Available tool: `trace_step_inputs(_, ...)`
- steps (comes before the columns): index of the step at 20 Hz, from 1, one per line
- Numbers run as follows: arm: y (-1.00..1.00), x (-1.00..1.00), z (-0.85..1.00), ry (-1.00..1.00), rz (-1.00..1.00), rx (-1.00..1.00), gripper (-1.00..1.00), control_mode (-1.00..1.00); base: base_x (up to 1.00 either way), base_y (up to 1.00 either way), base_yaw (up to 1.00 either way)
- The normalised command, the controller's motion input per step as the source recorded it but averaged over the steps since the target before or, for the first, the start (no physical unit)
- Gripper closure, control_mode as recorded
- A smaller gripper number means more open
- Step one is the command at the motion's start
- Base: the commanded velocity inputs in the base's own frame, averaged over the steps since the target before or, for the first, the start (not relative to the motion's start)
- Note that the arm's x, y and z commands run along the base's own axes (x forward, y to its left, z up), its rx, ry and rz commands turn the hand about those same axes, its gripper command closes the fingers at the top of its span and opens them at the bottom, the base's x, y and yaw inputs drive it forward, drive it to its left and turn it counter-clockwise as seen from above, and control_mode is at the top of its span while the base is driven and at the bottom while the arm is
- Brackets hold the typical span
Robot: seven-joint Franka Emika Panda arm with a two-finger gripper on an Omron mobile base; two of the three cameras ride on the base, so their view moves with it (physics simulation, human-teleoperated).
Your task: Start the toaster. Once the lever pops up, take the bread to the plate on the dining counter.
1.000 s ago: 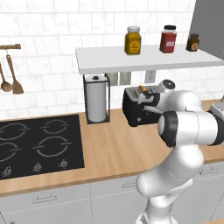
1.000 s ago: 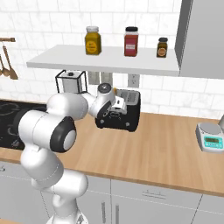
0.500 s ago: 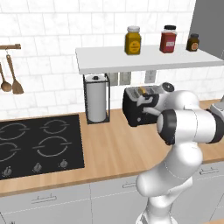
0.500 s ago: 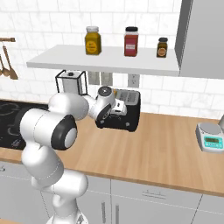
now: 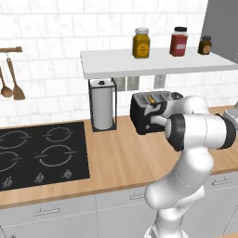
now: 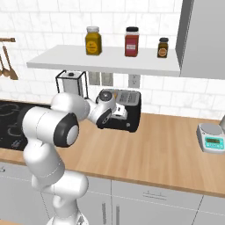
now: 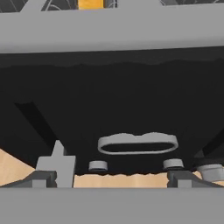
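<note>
A: Checking gripper (image 7: 111,177) — where does it sit relative to the toaster (image 5: 148,112)?

B: Right up against the toaster's end face, jaws spread wide, nothing between them. Oval ring sits just ahead, between the fingertips (image 7: 43,177).

A: Toaster location?

B: On the wood counter (image 5: 121,158), beside the paper towel holder (image 5: 102,104), under the shelf (image 6: 105,59).

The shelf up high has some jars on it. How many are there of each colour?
Yellow jar: 1
Red jar: 1
Small dark jar: 1
Total on the shelf: 3
</note>
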Motion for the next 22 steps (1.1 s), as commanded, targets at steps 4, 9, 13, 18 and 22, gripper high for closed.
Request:
trace_step_inputs(4, 0.00, 0.00, -0.25, 0.00, 0.00, 0.00, -1.00, -1.00, 0.00, 0.00, 0.00)
trace_step_inputs(9, 0.00, 0.00, -0.24, 0.00, 0.00, 0.00, -1.00, -1.00, 0.00, 0.00, 0.00)
trace_step_inputs(13, 0.00, 0.00, -0.23, 0.00, 0.00, 0.00, -1.00, -1.00, 0.00, 0.00, 0.00)
trace_step_inputs(18, 0.00, 0.00, -0.05, 0.00, 0.00, 0.00, -1.00, -1.00, 0.00, 0.00, 0.00)
trace_step_inputs(22, 0.00, 0.00, 0.00, 0.00, 0.00, 0.00, -1.00, -1.00, 0.00, 0.00, 0.00)
